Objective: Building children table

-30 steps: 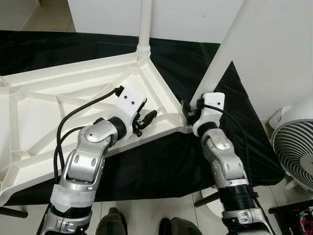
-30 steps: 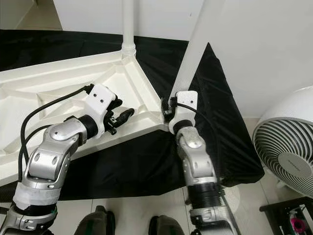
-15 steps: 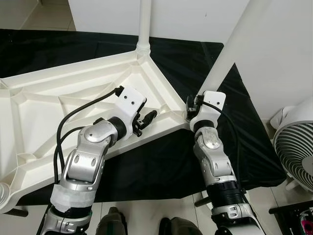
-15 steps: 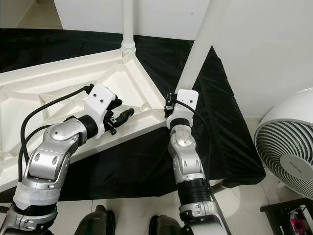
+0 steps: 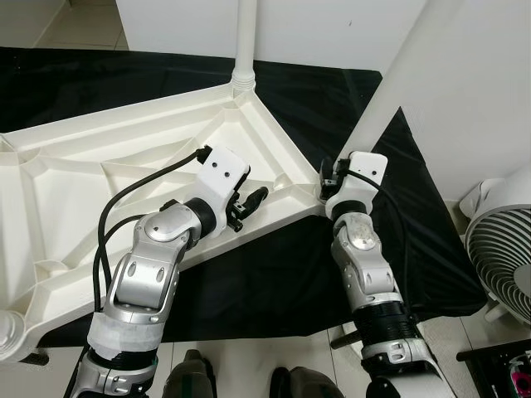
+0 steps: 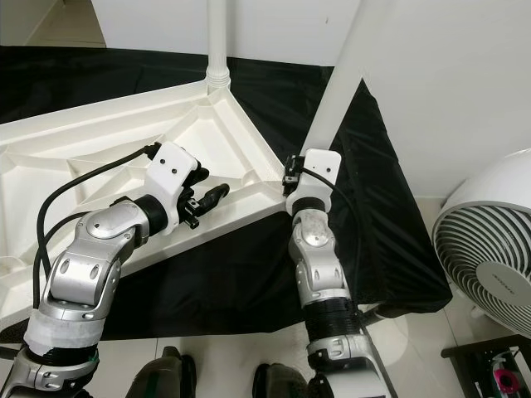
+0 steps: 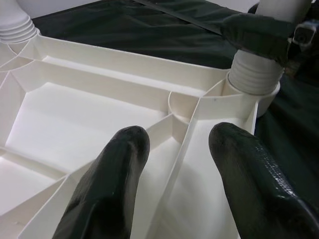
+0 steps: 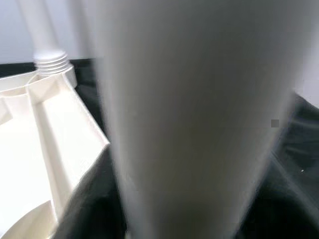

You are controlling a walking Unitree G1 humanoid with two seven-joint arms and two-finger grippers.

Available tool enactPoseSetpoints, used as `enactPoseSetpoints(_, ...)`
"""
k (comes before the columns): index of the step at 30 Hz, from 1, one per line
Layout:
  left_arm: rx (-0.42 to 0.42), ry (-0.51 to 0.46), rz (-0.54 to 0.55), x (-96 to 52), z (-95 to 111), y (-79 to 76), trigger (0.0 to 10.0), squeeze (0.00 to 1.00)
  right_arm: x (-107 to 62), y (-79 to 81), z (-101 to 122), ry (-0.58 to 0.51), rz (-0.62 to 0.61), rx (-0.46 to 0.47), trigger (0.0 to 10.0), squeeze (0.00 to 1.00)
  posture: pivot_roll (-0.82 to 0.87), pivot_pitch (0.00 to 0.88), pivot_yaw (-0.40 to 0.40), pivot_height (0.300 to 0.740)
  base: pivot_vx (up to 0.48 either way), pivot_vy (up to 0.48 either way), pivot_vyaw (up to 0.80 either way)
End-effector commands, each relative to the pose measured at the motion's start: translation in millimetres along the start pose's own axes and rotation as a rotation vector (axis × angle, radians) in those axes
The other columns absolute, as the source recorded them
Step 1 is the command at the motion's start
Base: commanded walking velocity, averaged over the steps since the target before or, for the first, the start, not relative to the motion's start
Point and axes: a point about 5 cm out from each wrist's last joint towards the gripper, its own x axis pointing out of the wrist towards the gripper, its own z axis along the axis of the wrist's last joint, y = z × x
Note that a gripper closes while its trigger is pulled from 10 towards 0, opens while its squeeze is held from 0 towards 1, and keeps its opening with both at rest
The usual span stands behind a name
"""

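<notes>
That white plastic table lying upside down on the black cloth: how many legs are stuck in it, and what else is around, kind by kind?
Tabletop: 1
Legs: 2, far one, near one
Cloth: 1
Fan: 1
Grippers: 2, left, right
Total: 7

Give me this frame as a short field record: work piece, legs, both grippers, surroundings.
work piece: white ribbed plastic tabletop, upside down on black cloth
far leg: white tube leg, upright in far corner socket
near leg: second white tube leg, tilted, foot at near corner socket
left gripper: open, straddling a rib
right gripper: at near leg's base, grip unclear
surroundings: white fan to the right
</notes>
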Motion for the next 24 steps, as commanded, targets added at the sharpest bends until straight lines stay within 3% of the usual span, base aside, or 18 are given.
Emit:
enactPoseSetpoints(1, 0.008, 0.001, 0.101, 0.0, 1, 3.7, 10.0, 0.0, -1.2, -23.6, -16, 0.072, -0.079, -0.011, 10.0, 1.0, 0.04, 0.09, -0.053, 0.74, 0.0, 0.0, 0.0)
enactPoseSetpoints(10, 0.004, -0.002, 0.101, 0.2, 1, 2.7, 10.0, 0.0, 2.4, -27.3, -10, 0.026, -0.07, 0.006, 10.0, 1.0, 0.04, 0.09, -0.055, 0.74, 0.0, 0.0, 0.0)
enactPoseSetpoints(14, 0.003, -0.004, 0.098, 0.9, 1, 1.0, 10.0, 0.0, 4.0, -26.6, -11, 0.029, 0.009, 0.02, 10.0, 1.0, 0.03, 0.089, -0.055, 0.74, 0.0, 0.0, 0.0)
enactPoseSetpoints(15, 0.003, -0.004, 0.097, 1.0, 1, 1.0, 10.0, 0.0, 4.3, -25.6, -11, 0.032, 0.051, 0.027, 10.0, 0.0, 0.03, 0.089, -0.055, 0.74, 0.0, 0.0, 0.0)
enactPoseSetpoints(18, 0.002, -0.004, 0.097, 1.1, 1, 1.0, 10.0, 0.0, 4.4, -25.0, -10, 0.033, 0.095, 0.03, 10.0, 0.0, 0.03, 0.089, -0.054, 0.74, 0.0, 0.0, 0.0)
enactPoseSetpoints(20, 0.001, -0.005, 0.094, 1.8, 1, 0.5, 10.0, 0.0, 4.4, -28.9, -10, 0.035, 0.189, 0.012, 10.0, 0.0, 0.03, 0.087, -0.05, 0.74, 0.0, 0.0, 0.0)
enactPoseSetpoints(24, 0.0, -0.006, 0.091, 2.3, 2, 0.2, 10.0, 0.0, 6.1, -37.0, -10, 0.036, 0.225, -0.019, 10.0, 0.0, 0.03, 0.088, -0.048, 0.74, 0.0, 0.0, 0.0)
